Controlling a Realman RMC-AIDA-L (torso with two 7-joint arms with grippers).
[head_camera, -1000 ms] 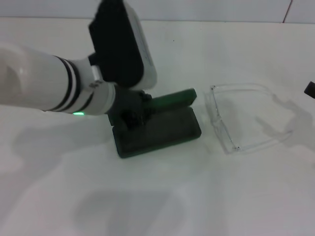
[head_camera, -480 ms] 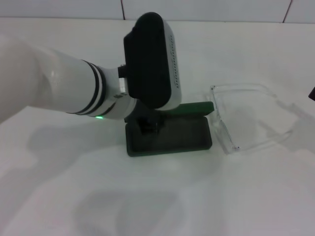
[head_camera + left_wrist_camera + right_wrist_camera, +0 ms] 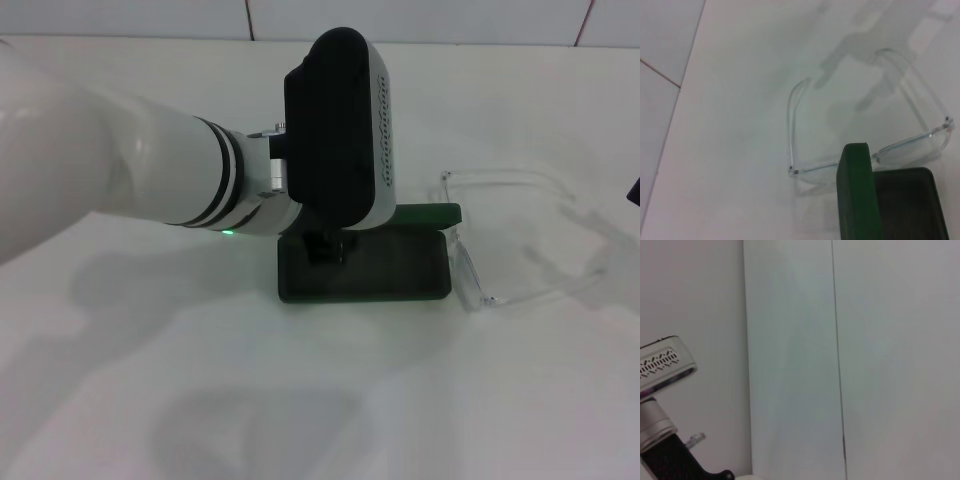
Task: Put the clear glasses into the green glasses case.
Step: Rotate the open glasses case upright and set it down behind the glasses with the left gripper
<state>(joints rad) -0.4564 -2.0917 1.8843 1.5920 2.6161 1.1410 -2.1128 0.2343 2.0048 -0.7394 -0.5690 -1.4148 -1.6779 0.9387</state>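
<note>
Left gripper (image 3: 322,247) is at the case (image 3: 365,272), up at the top of the standing lid, a little left of the middle; the fingers are hidden under the wrist housing, so can't tell if they pinch the case or just press it. Case is open: base flat on the table (image 3: 300,400), dark lining up, green lid (image 3: 428,214) standing along the far edge. Right gripper is barely in view at the far right edge, parked; state not readable.

Glasses (image 3: 520,240) lie on the table just right of the case, front (image 3: 865,157) against or almost touching the case's end, arms (image 3: 792,120) unfolded and pointing away from it. Not in the case yet.

Handling guess: glasses are light, thin rigid plastic, slick, easy to skid on the smooth top, and arms may flex or fold when pinched. Best hold likely the bridge or the top of the front, not the lenses or arm tips. Case looks stiff and heavier, and slides easily.

Looks: glasses fully clear, hard to see except by edges and shadows; case dark green outside, rounded corners, near-black inside.
</note>
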